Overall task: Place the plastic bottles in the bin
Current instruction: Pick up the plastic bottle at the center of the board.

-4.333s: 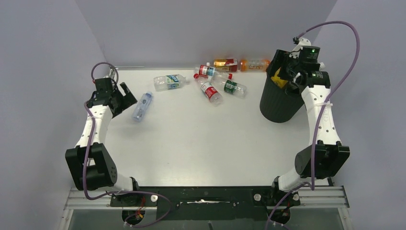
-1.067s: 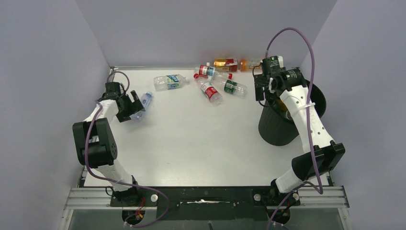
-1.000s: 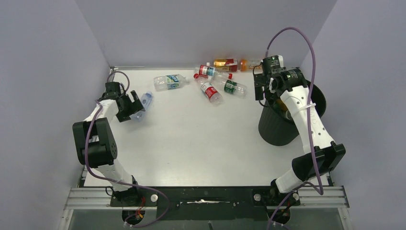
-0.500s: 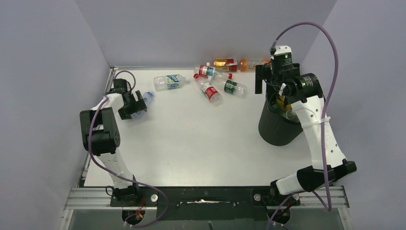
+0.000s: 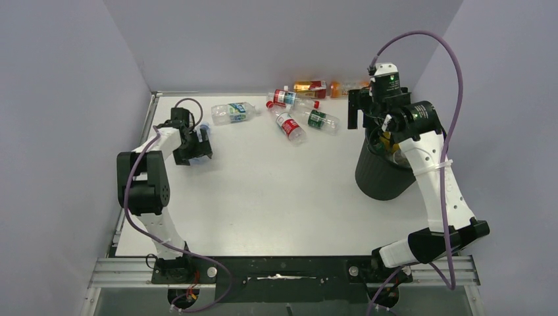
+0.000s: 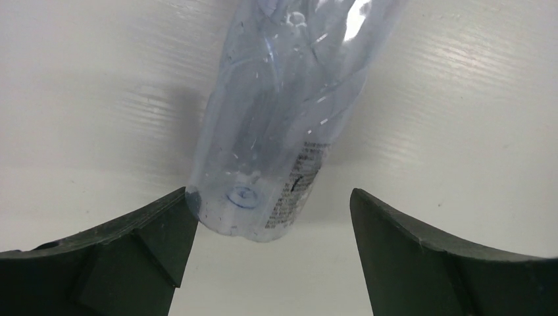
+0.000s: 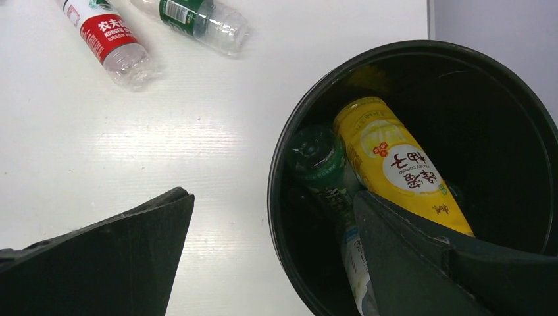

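though flat, clear bottle (image 6: 289,99) base-first toward left gripper (image 6: 271,197)

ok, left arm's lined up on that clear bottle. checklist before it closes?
1. Clear bottle inside the left hand: ok, its base sits in the gap.
2. Left hand open: ok.
3. Bottle centred: not ok, it lies close against one finger, with a gap at the other.
4. Right hand empty: ok, open over the edge of the bin.
5. Room in bin: ok, the yellow bottle lies below the rim.
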Action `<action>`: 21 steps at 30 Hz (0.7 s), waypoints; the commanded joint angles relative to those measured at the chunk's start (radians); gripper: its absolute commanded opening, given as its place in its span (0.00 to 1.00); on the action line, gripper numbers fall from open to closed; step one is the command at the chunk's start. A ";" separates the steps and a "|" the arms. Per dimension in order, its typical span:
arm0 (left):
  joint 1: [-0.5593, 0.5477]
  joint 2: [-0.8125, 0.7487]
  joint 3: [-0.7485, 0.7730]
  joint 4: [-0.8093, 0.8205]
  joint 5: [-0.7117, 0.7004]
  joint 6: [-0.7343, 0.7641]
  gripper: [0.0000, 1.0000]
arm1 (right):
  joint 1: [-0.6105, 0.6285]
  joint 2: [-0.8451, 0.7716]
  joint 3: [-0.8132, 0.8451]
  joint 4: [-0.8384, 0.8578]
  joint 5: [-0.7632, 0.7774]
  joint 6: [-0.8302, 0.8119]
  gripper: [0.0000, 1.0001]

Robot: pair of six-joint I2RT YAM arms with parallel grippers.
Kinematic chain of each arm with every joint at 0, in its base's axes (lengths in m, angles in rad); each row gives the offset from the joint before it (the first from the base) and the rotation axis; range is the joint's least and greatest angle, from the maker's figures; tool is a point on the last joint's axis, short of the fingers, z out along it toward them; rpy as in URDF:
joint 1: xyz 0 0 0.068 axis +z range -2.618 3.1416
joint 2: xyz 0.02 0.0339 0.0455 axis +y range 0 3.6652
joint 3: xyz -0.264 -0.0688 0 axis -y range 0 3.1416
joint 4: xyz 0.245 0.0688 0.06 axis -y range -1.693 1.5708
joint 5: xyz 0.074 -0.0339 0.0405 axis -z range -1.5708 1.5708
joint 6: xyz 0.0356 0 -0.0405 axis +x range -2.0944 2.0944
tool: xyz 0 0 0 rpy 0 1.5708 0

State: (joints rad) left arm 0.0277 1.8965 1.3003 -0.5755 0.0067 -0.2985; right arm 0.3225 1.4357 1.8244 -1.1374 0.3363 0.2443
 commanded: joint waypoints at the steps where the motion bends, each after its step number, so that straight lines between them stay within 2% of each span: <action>1: -0.012 -0.100 0.013 -0.037 -0.002 0.033 0.85 | 0.012 -0.028 0.001 0.058 -0.014 0.008 0.98; 6: -0.011 -0.114 0.065 -0.096 -0.080 0.050 0.85 | 0.015 -0.033 -0.012 0.065 -0.028 0.014 0.98; 10: -0.012 -0.121 0.081 -0.074 -0.137 0.072 0.86 | 0.016 -0.041 -0.023 0.072 -0.035 0.016 0.98; 21: -0.027 0.019 0.136 0.003 -0.179 0.117 0.86 | 0.017 -0.066 -0.053 0.076 -0.052 0.024 0.98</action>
State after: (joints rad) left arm 0.0124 1.8565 1.3914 -0.6292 -0.1520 -0.2138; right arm 0.3351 1.4200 1.7824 -1.1019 0.2932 0.2554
